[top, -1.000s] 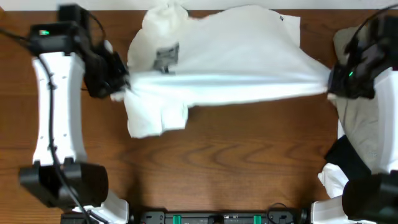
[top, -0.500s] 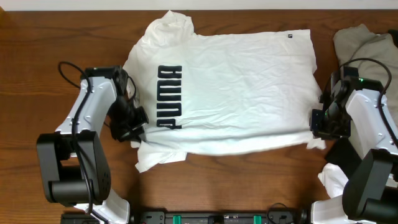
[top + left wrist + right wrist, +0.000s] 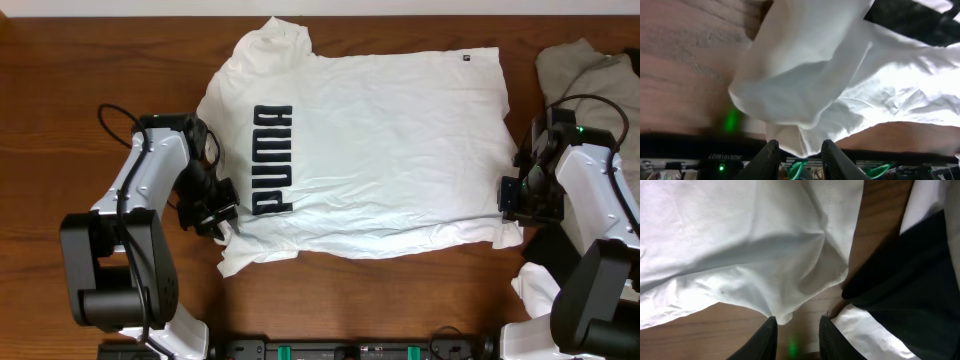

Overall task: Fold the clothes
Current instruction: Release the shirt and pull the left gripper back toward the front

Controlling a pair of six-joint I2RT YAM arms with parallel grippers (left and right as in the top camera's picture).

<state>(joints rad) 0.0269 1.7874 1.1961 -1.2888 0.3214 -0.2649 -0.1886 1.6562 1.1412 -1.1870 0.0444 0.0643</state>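
The clothes, a white T-shirt point(image 3: 370, 160) with a dark block-letter logo point(image 3: 270, 160) facing up, lies spread flat on the wooden table point(image 3: 380, 300), collar to the left. A small dark tag point(image 3: 466, 57) sits at its far hem corner. My left gripper point(image 3: 215, 210) is at the near sleeve; in the left wrist view it point(image 3: 800, 147) stands open, a loose tip of white cloth point(image 3: 805, 90) between its fingertips. At the near hem corner my right gripper point(image 3: 515, 200) is open point(image 3: 797, 322), the shirt's corner point(image 3: 765, 255) just touching its left finger.
A beige-grey garment point(image 3: 585, 65) lies at the far right. A black cloth point(image 3: 560, 250) and a white cloth point(image 3: 535, 285) lie beside the right arm, close to the right gripper, as the right wrist view shows point(image 3: 910, 270).
A second ago the shirt hung stretched between both shut grippers. It now lies flat, logo up, and both grippers have come nearer and opened off it.
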